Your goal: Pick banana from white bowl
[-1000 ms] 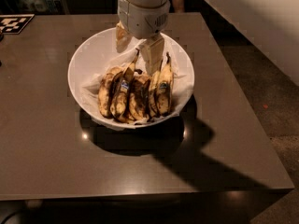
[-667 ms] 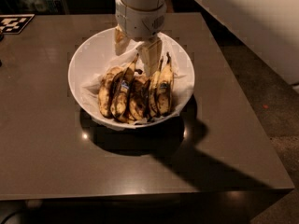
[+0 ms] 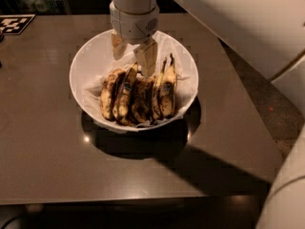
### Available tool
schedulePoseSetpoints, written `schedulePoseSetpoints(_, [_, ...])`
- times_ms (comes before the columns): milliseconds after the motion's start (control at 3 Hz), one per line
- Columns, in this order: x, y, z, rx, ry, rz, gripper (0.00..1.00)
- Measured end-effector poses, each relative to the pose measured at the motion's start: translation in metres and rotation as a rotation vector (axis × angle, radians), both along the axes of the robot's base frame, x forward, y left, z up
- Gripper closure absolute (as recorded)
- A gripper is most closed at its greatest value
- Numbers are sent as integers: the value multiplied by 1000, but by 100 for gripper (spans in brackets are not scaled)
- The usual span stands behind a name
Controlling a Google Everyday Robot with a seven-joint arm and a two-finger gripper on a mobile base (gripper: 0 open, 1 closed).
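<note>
Hovering over white bowl (image 3: pixel 88 63) at its 12 o'clock, gripper (image 3: pixel 133 51) has jaws spread; banana (image 3: pixel 125 92) lies mid-bowl, 12-to-6. Straddle its top end, drop straight, squeeze softly

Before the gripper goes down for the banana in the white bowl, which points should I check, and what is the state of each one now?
1. Gripper over the white bowl: ok, it hangs above the bowl's back half.
2. Fingers open: ok, they stand apart.
3. Nothing held: ok, the gap between them is empty.
4. Target singled out: cannot tell; two carry a blue sticker, the left stickered banana and the right stickered banana.
5. Fingers astride a banana: not ok, neither stickered one lies between them.
6. Bowl steady on the table: ok, it sits flat.
</note>
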State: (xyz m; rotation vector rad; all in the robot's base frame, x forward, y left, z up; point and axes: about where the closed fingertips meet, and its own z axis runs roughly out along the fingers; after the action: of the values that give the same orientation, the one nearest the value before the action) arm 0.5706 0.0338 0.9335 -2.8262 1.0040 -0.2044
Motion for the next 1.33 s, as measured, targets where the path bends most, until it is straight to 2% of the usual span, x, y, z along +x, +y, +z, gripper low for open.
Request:
schedulePoseSetpoints(667, [13, -13, -14, -37, 21, -17, 41])
schedulePoseSetpoints(1000, [15, -19, -21, -45, 33, -28, 45])
schedulePoseSetpoints(1333, [23, -14, -26, -50, 40, -14, 51])
